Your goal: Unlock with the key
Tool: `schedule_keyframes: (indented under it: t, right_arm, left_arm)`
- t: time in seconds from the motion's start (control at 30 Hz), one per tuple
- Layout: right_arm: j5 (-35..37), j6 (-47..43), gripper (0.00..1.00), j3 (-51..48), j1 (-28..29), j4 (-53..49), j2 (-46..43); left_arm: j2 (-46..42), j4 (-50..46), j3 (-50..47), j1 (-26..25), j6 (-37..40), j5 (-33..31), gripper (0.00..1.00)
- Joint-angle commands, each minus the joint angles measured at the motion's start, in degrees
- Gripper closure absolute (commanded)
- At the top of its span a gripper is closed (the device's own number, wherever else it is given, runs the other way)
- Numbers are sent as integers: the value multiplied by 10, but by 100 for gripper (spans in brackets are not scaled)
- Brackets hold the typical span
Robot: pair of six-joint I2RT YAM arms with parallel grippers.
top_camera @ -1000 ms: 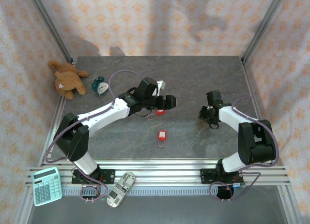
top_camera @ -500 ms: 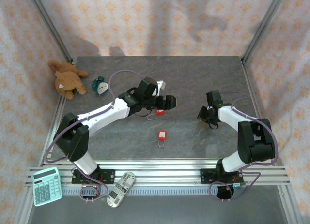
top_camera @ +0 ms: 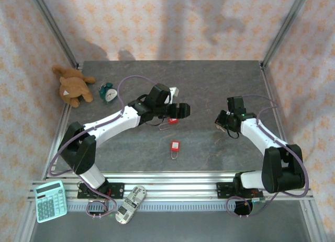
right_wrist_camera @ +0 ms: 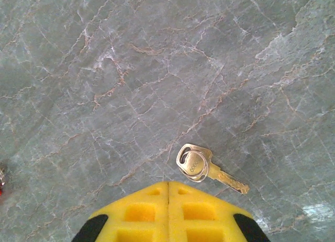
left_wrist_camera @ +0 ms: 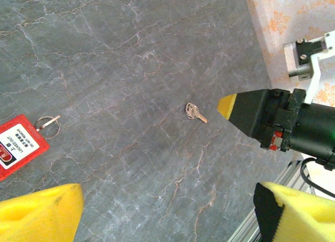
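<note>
From overhead: grey marbled worktop (top_camera: 209,80) between patterned walls. Left hand (top_camera: 181,111) stretched toward the middle, poised right above a small red lock (top_camera: 172,121). Red padlock (top_camera: 175,146) lying alone nearer the arm bases, apart from both hands. Right hand (top_camera: 221,122) low over the right half of the worktop. Teddy bear (top_camera: 73,85) and alarm clock (top_camera: 108,92) at the far left corner. Calculator (top_camera: 50,200) and remote (top_camera: 130,204) down by the front rails.

From the left wrist: left hand (left_wrist_camera: 165,200) spread wide, yellow pads (left_wrist_camera: 42,210) in the two lower corners, nothing but bare stone between them. Key (left_wrist_camera: 195,112) flat on the worktop mid-frame, touching nothing. Right hand (left_wrist_camera: 233,107) just beside it on the right, yellow tip aimed at the key across a small gap. Small red lock (left_wrist_camera: 15,145) at the left edge, white label up, metal ring at its end.

From the right wrist: right hand (right_wrist_camera: 168,188) fully closed, yellow pads pressed together along one seam, gripping nothing. Key (right_wrist_camera: 198,164) flat on the worktop just beyond the fingertips, slightly right of the seam, round head nearest the seam, blade pointing lower right.
</note>
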Motion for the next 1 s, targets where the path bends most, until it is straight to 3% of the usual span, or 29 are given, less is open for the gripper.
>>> schedule_keyframes:
  t: [0.0, 0.23, 0.43, 0.67, 0.97]
  right_arm:
    - [25, 9, 94, 5, 1, -28, 3]
    - [17, 21, 80, 9, 1, -8, 82]
    - [29, 17, 78, 24, 1, -6, 118]
    - [32, 11, 92, 28, 1, -1, 137]
    - [28, 9, 100, 28, 1, -14, 91]
  left_arm:
    - [6, -1, 11, -3, 9, -2, 15]
    - [2, -1, 8, -4, 8, -5, 15]
    - [0, -4, 10, -5, 11, -6, 15]
    - [-2, -4, 11, -5, 13, -6, 15]
    - [-2, -5, 11, -5, 16, -8, 15]
